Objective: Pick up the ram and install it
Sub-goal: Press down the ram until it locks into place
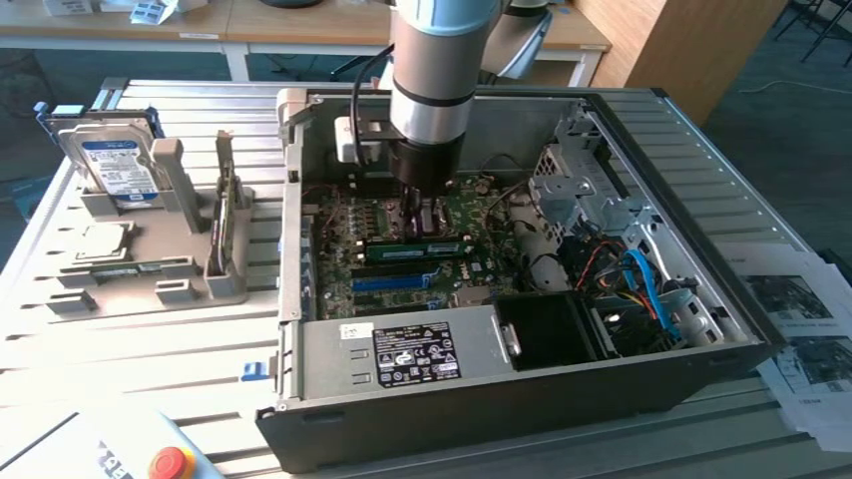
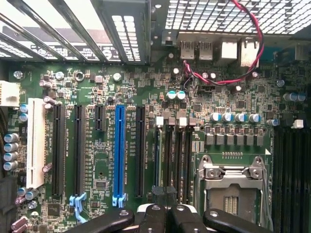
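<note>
1. Gripper (image 2: pixel 164 194) closed, empty, centre frame over motherboard (image 1: pixel 440 215).
2. One ram (image 1: pixel 415 248) seated in slot, centre of case (image 1: pixel 533 399).
3. One hard drive (image 1: pixel 120 168) upper left, in rack.

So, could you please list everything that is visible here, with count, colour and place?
Computer case: one, black, open, on the slatted table.
Motherboard: one, green, inside the case.
Ram: one, green stick, seated in a slot on the motherboard below the gripper.
Blue slot: one, on the motherboard.
Hard drive: one, silver with blue-white label, upright in the grey holder, exterior view's left.
Red button: one, near corner.
Printed papers: several, exterior view's right.
Gripper: one, black, shut, above the motherboard.
</note>
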Available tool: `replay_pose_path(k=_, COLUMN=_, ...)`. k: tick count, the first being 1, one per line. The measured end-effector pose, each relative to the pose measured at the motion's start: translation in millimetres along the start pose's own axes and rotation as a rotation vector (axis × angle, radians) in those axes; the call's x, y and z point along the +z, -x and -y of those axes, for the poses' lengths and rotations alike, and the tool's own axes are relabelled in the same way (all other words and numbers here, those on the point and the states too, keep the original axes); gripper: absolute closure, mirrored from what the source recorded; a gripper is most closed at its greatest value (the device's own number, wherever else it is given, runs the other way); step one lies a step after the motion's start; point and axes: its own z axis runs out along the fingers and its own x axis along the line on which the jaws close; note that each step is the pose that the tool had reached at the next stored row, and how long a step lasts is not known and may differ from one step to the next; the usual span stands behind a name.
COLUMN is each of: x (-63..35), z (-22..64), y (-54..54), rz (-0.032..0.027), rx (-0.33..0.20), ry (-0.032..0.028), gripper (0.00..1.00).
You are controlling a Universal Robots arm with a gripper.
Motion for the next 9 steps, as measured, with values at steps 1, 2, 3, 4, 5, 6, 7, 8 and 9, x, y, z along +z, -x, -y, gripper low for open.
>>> replay_pose_path(k=1, x=0.1, z=-0.6, y=-0.2, rz=0.0001, rx=0.0, ry=-0.0001, gripper=0.9)
replay_pose_path(k=2, x=0.1, z=-1.0, y=-0.2, rz=0.0001, rx=0.0, ry=-0.0001, gripper=0.9)
replay_pose_path(k=3, x=0.1, z=-1.0, y=-0.2, rz=0.0001, rx=0.0, ry=-0.0001, gripper=0.9)
replay_pose_path(k=4, x=0.1, z=-1.0, y=-0.2, rz=0.0001, rx=0.0, ry=-0.0001, gripper=0.9)
replay_pose_path(k=5, x=0.3, z=-1.1, y=-0.3, rz=0.0, rx=0.0, ry=0.0, gripper=0.9)
replay_pose_path(k=6, x=1.0, z=-1.3, y=-0.3, rz=0.0001, rx=0.0, ry=0.0, gripper=0.9)
replay_pose_path(k=7, x=1.8, z=-1.5, y=-0.4, rz=0.0, rx=0.0, ry=0.0, gripper=0.9)
replay_pose_path(k=8, x=2.0, z=-1.5, y=-0.4, rz=-0.0001, rx=0.0, ry=0.0, gripper=0.9)
replay_pose_path(k=9, x=1.9, z=-1.5, y=-0.4, rz=-0.0001, rx=0.0, ry=0.0, gripper=0.9)
